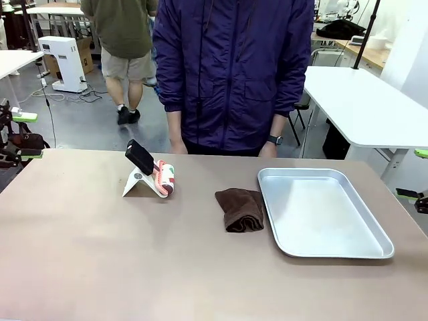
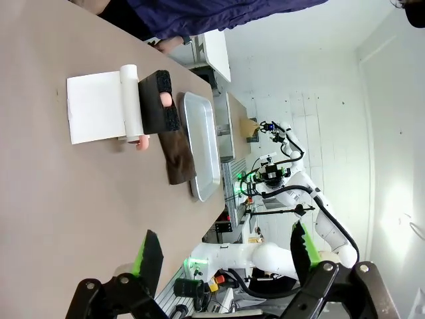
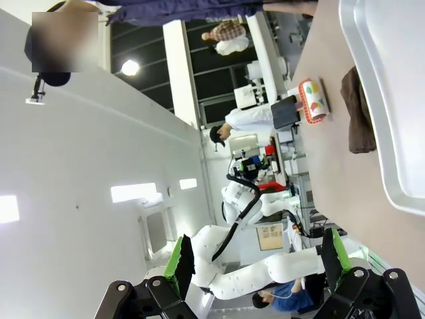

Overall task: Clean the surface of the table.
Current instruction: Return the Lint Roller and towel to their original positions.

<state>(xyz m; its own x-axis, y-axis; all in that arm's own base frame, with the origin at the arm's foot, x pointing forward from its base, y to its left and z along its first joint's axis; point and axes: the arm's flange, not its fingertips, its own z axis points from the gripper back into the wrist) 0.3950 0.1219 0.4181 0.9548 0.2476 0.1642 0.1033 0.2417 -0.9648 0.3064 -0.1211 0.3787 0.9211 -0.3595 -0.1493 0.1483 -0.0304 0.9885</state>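
Matte brownish table (image 1: 80, 267) bearing a folded brown cloth (image 1: 241, 209) beside a silver tray (image 1: 374, 251). Left gripper (image 2: 222, 256) and right gripper (image 3: 255, 259) both spread, empty. Person in a blue jacket (image 1: 234, 67) at the far edge.

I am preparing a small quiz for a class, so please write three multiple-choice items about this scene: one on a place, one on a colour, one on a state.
1. Where does the cloth lie?
A. inside the tray
B. on the table, left of the tray
C. under the phone stand

2. What colour is the cloth?
A. brown
B. white
C. blue

3. How is the left gripper?
A. shut on the cloth
B. shut on nothing
C. open

Answers:
1 B: it lies on the table beside the tray.
2 A: it is dark brown.
3 C: its green-padded fingers stand wide apart, holding nothing.
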